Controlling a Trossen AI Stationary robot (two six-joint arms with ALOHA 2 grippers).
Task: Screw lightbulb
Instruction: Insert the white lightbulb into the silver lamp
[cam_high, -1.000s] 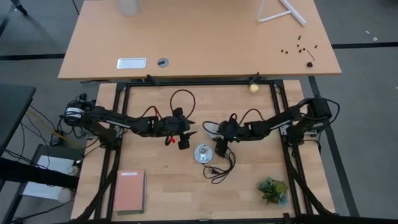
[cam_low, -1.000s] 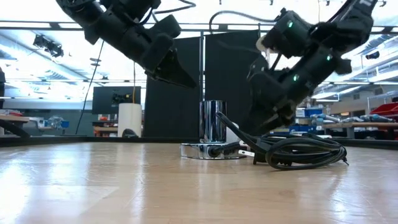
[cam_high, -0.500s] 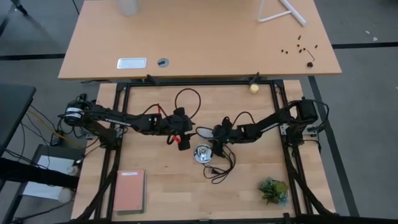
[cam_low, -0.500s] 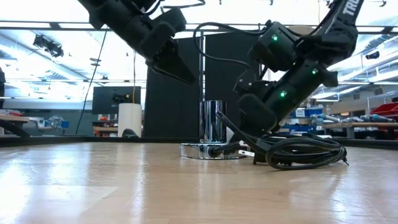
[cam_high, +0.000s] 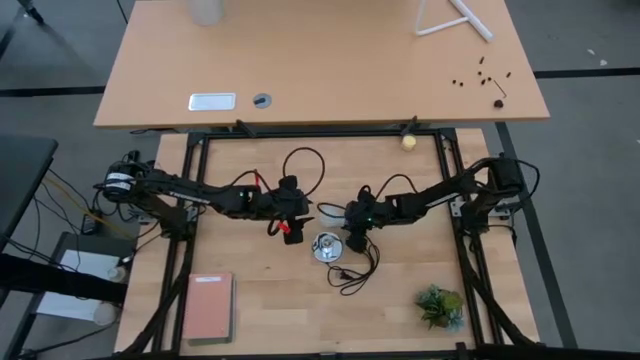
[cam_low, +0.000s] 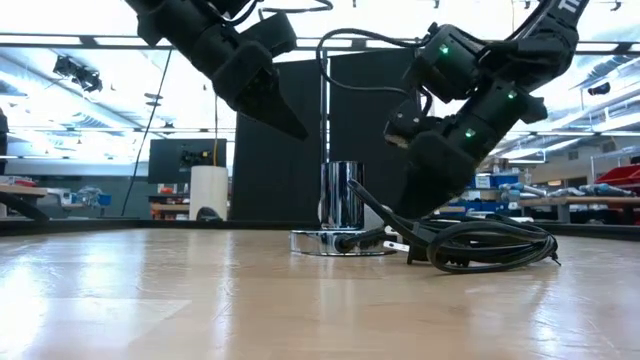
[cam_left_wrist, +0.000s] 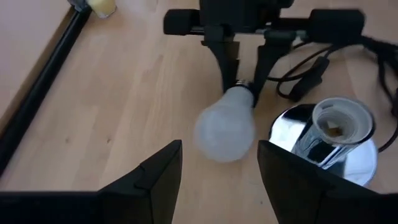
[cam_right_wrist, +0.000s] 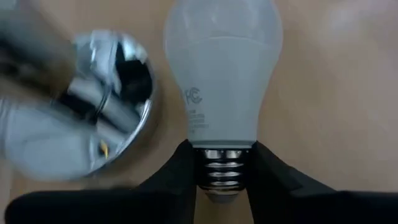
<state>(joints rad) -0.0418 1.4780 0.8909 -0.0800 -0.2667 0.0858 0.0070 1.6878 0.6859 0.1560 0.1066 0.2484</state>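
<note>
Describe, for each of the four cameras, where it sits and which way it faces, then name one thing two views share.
High view: above the table, facing straight down; both arms show, meeting beside the socket.
Low view: at table-top height, facing level across the table; both arms come in from above.
Left wrist view: on the left arm, facing past its open fingers at the lightbulb, gripped by the right gripper.
Right wrist view: on the right arm, its fingers clamping the bulb's screw base.
Shared: both wrist views show lightbulb and socket.

Right gripper (cam_right_wrist: 222, 163) clamped; left gripper (cam_left_wrist: 219, 167) apparently parted.
</note>
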